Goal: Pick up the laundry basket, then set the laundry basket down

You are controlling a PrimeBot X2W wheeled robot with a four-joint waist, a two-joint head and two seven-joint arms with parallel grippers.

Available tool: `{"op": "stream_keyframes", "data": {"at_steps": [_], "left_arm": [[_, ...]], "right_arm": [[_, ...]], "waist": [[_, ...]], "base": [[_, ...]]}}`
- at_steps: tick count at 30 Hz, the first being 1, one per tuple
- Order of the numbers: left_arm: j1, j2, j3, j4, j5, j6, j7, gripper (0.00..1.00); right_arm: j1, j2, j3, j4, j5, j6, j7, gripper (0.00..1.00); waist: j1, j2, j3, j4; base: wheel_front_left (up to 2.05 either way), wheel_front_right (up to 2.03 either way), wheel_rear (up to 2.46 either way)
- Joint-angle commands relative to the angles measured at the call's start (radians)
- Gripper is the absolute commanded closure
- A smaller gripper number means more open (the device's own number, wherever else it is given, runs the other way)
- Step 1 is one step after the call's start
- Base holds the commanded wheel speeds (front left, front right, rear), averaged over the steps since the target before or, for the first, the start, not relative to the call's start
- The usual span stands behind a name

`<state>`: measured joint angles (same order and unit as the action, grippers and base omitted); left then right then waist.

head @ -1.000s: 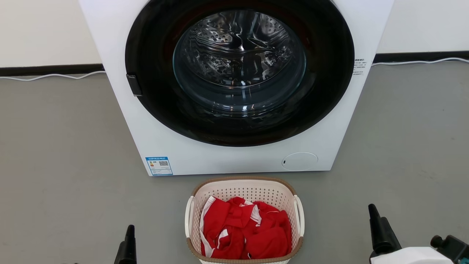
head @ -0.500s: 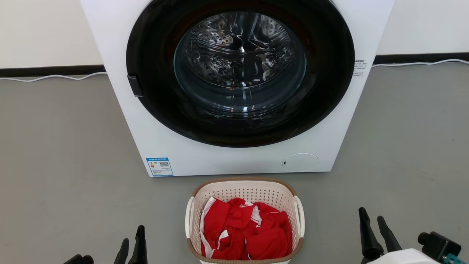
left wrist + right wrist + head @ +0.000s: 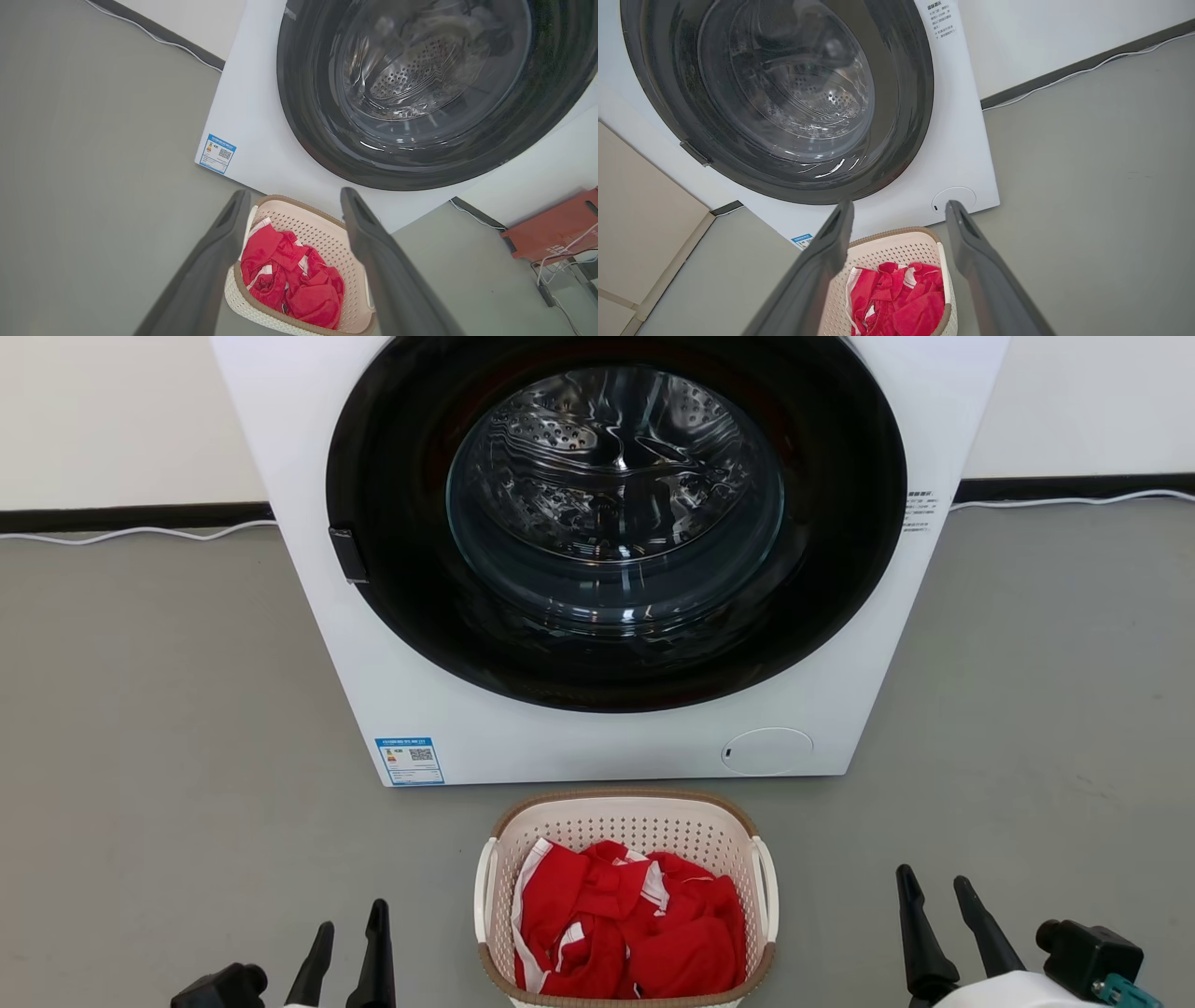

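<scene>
Change: my left gripper and right gripper have turned, almost in place, near the bottom corners.
Means: I think I am lining up to grab. Nothing is lifted yet.
Jaws: both are spread wide and hold nothing.
Basket: bottom middle of the head view, on the floor, with red clothes inside.
Edges: it has a white handle on each side.
Room: bare floor lies left and right. The washer stands close behind, just above it in the frame.

Blue sticker w/ QR code, washer front: unreadable. Small print upper right: illegible too.
</scene>
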<state>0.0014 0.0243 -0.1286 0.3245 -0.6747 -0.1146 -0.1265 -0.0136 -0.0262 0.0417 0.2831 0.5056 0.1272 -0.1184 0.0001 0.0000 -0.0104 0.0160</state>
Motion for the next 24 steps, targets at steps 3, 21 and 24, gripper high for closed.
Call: {"op": "stream_keyframes", "data": {"at_steps": [3,21,24], "left_arm": [[-0.027,0.014,0.013,-0.047,0.096,0.01,-0.023,0.0],[0.0,0.019,-0.001,-0.077,0.318,0.021,-0.073,0.0],[0.002,0.02,-0.006,-0.081,0.35,0.024,-0.082,0.0]], "right_arm": [[-0.035,-0.014,0.023,-0.027,-0.072,0.002,-0.031,0.0],[-0.021,-0.018,0.026,-0.024,-0.277,0.003,-0.081,0.0],[-0.02,-0.019,0.022,-0.025,-0.31,0.003,-0.09,0.0]], "waist": [[-0.0001,0.0,-0.001,-0.001],[-0.0001,0.0,-0.002,-0.007],[-0.0001,0.0,-0.001,-0.007]], "base": [[0.0,0.0,0.0],[0.0,0.0,0.0],[0.0,0.0,0.0]]}}
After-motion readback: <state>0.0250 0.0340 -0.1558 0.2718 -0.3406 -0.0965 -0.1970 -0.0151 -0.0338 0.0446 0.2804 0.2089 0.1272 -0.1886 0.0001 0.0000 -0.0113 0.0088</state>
